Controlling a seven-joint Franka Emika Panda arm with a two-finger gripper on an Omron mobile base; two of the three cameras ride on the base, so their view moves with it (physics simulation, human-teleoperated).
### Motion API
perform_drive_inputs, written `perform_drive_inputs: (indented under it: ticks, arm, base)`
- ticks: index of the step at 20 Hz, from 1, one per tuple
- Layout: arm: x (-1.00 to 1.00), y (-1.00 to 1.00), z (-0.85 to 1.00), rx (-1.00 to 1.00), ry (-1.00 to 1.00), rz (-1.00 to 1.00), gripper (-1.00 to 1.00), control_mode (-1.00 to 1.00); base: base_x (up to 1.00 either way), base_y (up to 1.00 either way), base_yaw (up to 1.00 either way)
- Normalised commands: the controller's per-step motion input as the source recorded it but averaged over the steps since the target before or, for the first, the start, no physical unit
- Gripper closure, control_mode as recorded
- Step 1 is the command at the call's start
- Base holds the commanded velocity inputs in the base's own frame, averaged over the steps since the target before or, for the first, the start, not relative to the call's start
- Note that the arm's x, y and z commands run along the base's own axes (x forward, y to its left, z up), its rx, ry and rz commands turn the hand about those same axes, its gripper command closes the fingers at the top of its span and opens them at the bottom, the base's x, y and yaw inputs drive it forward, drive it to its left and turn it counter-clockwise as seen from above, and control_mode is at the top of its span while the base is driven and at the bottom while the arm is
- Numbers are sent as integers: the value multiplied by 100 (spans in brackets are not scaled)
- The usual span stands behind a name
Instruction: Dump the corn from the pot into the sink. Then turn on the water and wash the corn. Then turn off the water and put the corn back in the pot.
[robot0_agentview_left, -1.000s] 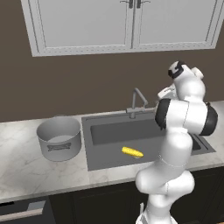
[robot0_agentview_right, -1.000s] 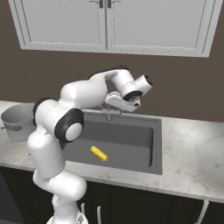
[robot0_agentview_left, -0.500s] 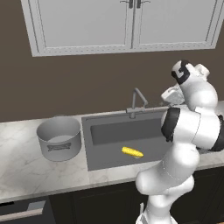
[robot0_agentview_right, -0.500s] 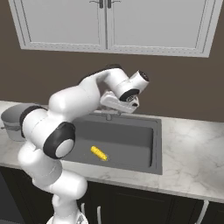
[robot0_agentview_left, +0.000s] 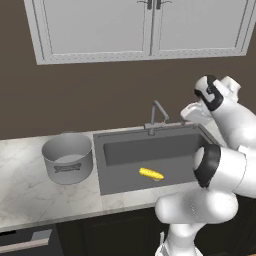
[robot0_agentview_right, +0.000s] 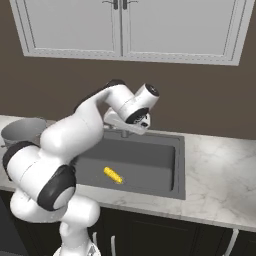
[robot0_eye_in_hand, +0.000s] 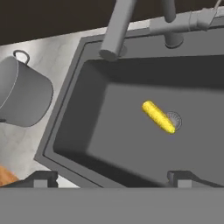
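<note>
Pot (robot0_agentview_left: 67, 157) upright on marble counter (robot0_agentview_left: 25, 192), left of sink (robot0_agentview_left: 150, 150), apart from basin. Corn (robot0_agentview_left: 151, 174) lies on sink floor, beside round drain (robot0_eye_in_hand: 173, 119), tip overlapping it in hand view. Faucet (robot0_agentview_left: 156, 116) behind sink at back rim. Gripper (robot0_eye_in_hand: 113, 179) above sink's right side, jaws spread wide, empty; corn well below, between fingertips' line of sight.
</note>
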Motion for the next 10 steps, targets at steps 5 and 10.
perform_drive_inputs:
  ticks: [5,10]
  arm:
    - [-35,32,0,-3,0,-14,-100,-100]
    - [-13,35,0,-3,0,-6,-100,-100]
  base:
    - [0,0,0]
    - [0,0,0]
